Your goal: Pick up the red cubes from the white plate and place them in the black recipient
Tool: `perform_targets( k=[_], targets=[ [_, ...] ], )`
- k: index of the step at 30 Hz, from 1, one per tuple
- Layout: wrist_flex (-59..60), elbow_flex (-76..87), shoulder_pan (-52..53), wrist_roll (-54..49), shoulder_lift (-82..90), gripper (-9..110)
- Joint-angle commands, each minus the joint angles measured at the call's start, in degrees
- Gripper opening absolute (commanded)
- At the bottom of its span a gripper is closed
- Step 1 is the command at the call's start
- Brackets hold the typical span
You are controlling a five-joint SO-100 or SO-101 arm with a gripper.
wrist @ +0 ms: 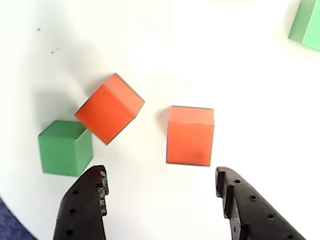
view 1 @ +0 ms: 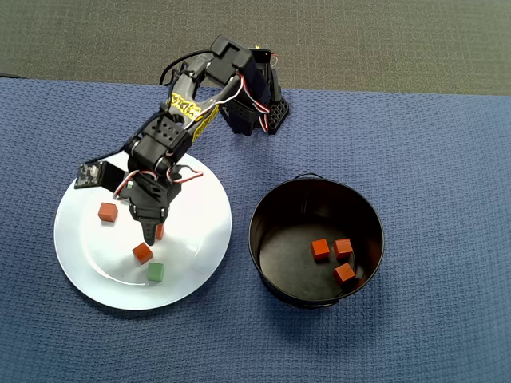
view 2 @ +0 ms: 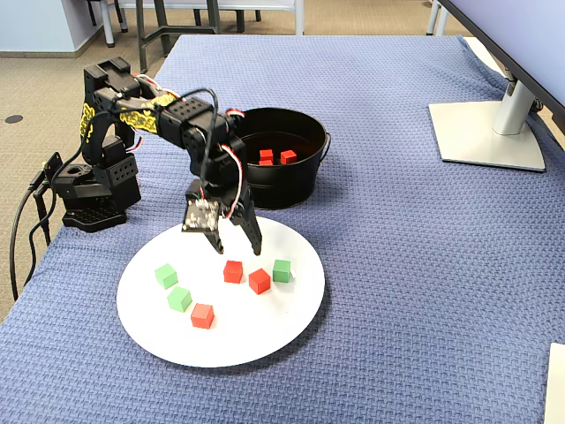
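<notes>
Red cubes (view 2: pixel 232 271) – three lie on the white plate (view 2: pixel 265 340) at lower left of the fixed view; three inside the black recipient (view 1: pixel 363 209); the tool (wrist: pixel 160 182) hangs spread, empty, above them.

Six red cubes (view 2: pixel 233 271), three green cubes (view 2: pixel 282 270), one plate (view 2: pixel 265 336), one pot (view 2: pixel 291 190).

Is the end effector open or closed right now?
Open. In the wrist view the end effector shows a wide gap with bare white plate between its fingers, gripping nothing.
</notes>
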Motion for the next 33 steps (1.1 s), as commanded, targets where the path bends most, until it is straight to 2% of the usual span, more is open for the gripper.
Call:
perform_targets(
  k=[1, 12, 22, 33],
  targets=[
    [-0.18, -4.22, 0.44, -0.35, -0.97, 21],
    [-0.53, -5.45, 0.88, -2.72, -5.71, 15],
    [-1.32, -6.15, 1.32, -3.52, -7.56, 0],
    [0.26, -6.77, -0.88, 0.26, 4.22, 0]
  ],
)
